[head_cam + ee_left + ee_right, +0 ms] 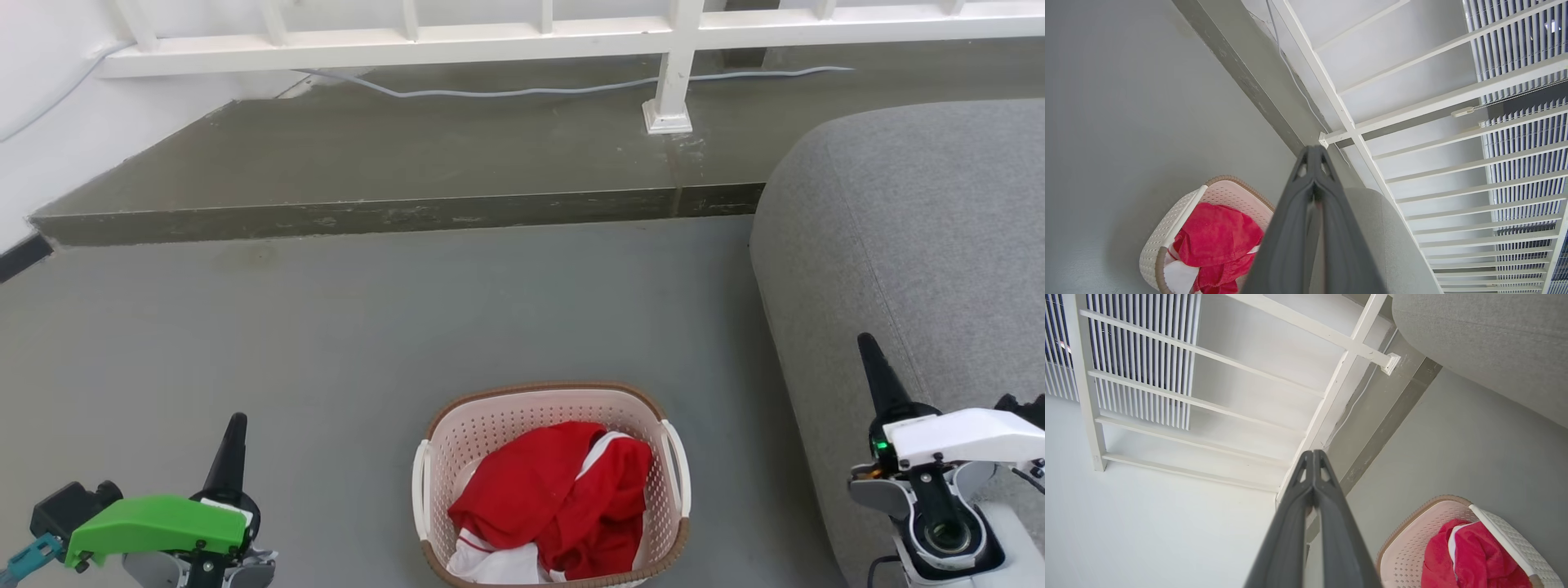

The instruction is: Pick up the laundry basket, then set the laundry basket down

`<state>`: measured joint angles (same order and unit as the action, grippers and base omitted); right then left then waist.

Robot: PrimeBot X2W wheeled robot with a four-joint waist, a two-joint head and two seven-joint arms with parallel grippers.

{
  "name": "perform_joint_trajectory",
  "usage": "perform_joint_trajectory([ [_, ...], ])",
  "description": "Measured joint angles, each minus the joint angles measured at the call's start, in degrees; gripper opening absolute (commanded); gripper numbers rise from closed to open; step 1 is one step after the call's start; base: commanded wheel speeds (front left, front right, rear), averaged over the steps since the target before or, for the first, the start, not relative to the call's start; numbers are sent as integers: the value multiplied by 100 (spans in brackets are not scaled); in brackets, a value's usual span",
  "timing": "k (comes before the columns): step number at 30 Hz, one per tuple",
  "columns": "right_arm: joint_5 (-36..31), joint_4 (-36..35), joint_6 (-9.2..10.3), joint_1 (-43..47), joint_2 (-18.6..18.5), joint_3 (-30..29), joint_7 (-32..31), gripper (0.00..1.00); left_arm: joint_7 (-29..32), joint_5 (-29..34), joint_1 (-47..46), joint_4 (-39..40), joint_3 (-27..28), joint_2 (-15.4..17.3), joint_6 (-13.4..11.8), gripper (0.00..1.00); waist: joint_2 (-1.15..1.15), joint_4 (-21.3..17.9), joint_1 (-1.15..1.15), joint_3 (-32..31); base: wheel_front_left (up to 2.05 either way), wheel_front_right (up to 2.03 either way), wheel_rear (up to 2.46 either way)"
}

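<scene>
Head view: the laundry basket (498, 429) sits flat on the floor (326, 327), roughly midway between the left jaws and the right jaws and well apart from both. There's a red garment (555, 498) bunched up inside it. The left finger (230, 453) and the right finger (878, 376) point away from the robot, neither one toward the basket. A grey sofa (922, 245) lies just past the right jaws.

Left wrist view: the left jaws are clenched, the fingers (1290, 228) pressed flat together with nothing between them. The basket (1167, 228) is off to the lower left of them, not touching.

Right wrist view: same deal, the fingers (1294, 531) are squeezed together on nothing. The basket (1412, 547) is at the lower right of them, clear of the tips.

As for the step, honestly this fits two stages. It could be a basket waiting on the floor to be lifted, or one that's been put back down and let go of. Nothing here settles which, so I won't call a next move. The white handles (420, 490) look like the obvious hold, with one facing each arm.
</scene>
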<state>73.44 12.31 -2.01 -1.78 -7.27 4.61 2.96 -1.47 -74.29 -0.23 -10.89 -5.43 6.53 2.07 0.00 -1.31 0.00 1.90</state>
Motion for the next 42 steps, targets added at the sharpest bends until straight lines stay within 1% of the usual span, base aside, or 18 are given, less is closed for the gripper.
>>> perform_joint_trajectory([
  [9,682,67,-104,-8,25,-209,-159,0,132,-643,-16,-142,167,-27,132,0,0,40,0,-52,0,0,0],
  [15,1139,114,-219,-13,57,-336,-249,0,201,-1065,-102,-177,252,-46,240,0,0,66,0,-86,0,0,0],
  [26,1951,198,-363,-49,118,-600,-413,0,353,-1825,-135,-332,446,-91,379,0,0,115,0,-149,0,0,0],
  [27,2037,203,-399,-54,123,-621,-442,0,354,-1897,-147,-345,474,-101,399,0,0,120,0,-155,0,0,0],
  [29,2198,215,-405,-69,141,-657,-461,0,397,-2045,-184,-356,519,-116,432,0,0,129,0,-166,0,0,0],
  [32,2246,231,-452,-79,149,-677,-463,0,402,-2126,-227,-363,531,-136,447,0,0,131,0,-170,0,0,0],
  [42,2246,265,-452,-116,149,-689,-503,0,402,-2126,-227,-396,533,-145,448,0,0,131,0,-171,0,0,0],
])
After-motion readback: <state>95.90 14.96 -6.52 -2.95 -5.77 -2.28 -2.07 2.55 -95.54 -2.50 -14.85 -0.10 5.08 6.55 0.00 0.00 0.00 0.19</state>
